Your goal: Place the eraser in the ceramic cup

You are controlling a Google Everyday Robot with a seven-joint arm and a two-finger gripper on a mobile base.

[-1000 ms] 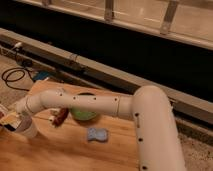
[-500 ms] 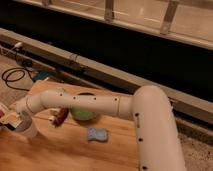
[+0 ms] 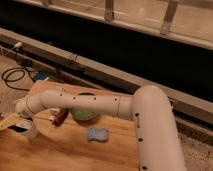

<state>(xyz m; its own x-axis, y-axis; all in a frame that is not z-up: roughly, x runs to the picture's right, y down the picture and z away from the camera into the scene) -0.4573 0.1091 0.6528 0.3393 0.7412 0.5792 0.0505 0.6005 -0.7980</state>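
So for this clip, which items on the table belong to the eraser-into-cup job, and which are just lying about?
Belongs to the job:
- ceramic cup, at the table's left edge
- eraser, at the cup
- gripper, over the cup

Lying about:
- green bowl
- blue sponge
- white-and-red item

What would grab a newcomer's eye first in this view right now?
The big white arm sweeps from lower right across the wooden table to its left edge, where the gripper sits directly over the ceramic cup. Behind the arm is the green bowl, with a blue sponge in front of it and a white-and-red item between bowl and cup.
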